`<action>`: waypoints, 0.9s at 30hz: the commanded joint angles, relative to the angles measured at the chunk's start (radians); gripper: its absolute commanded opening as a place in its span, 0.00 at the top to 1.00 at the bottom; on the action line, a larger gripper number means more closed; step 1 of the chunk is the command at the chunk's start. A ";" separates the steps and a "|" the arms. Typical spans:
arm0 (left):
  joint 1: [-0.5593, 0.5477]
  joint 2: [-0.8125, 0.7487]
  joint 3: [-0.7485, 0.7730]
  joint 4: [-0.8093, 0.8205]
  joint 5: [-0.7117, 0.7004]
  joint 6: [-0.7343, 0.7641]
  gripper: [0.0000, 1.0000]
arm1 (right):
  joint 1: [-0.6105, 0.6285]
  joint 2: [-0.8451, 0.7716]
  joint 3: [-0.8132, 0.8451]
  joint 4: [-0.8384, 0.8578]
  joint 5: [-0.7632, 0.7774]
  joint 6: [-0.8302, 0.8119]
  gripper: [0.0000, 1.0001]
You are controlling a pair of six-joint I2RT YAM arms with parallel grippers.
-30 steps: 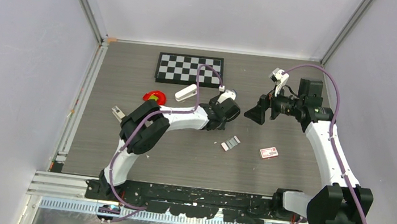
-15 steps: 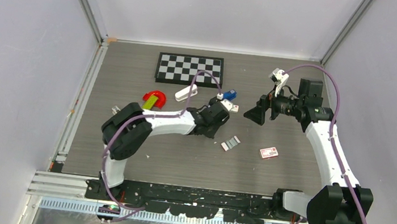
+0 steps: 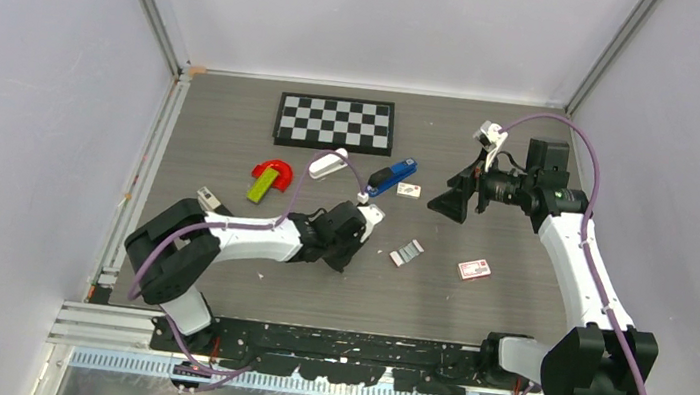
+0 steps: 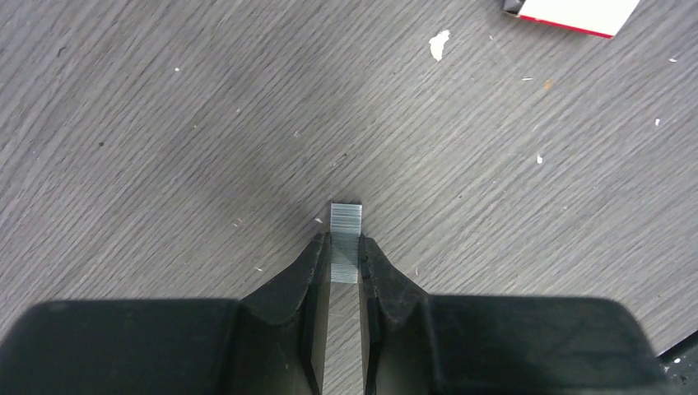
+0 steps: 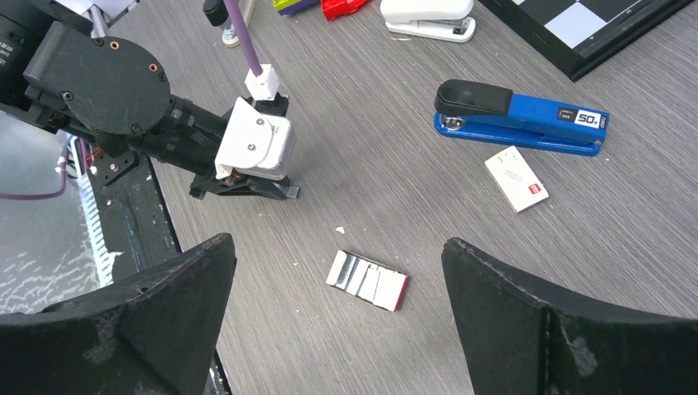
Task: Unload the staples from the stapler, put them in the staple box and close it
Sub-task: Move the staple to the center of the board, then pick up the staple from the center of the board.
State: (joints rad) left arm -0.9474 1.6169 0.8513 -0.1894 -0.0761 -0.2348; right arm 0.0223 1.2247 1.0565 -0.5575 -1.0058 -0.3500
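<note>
We are clamping our left pincer (image 4: 345, 257) on a short strip of staples (image 4: 346, 216), well to the near side of the checkerboard (image 3: 335, 122). Our right pincer (image 5: 336, 245) is hanging with jaws wide apart, off the checkerboard's right end. The blue stapler (image 3: 392, 176) is lying on the counter (image 3: 234, 123) by the checkerboard's near right corner.

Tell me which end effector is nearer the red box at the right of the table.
Right. The right end effector, open, hovers just behind the red box. The left end effector, pinching a strip of staples, sits well to its left.
</note>
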 commanded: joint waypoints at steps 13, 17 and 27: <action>-0.006 -0.127 -0.016 0.036 0.072 0.009 0.46 | -0.004 0.003 0.028 -0.048 -0.062 -0.083 0.01; -0.007 -0.265 -0.042 0.033 0.060 0.008 0.39 | 0.002 0.007 0.048 -0.124 -0.069 -0.176 0.00; 0.077 -0.601 -0.176 0.022 0.046 -0.086 0.04 | 0.229 0.035 0.108 -0.448 0.089 -0.754 0.00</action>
State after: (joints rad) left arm -0.9195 1.1099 0.7284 -0.1692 -0.0238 -0.2596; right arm 0.1669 1.2465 1.1137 -0.8387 -0.9775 -0.7715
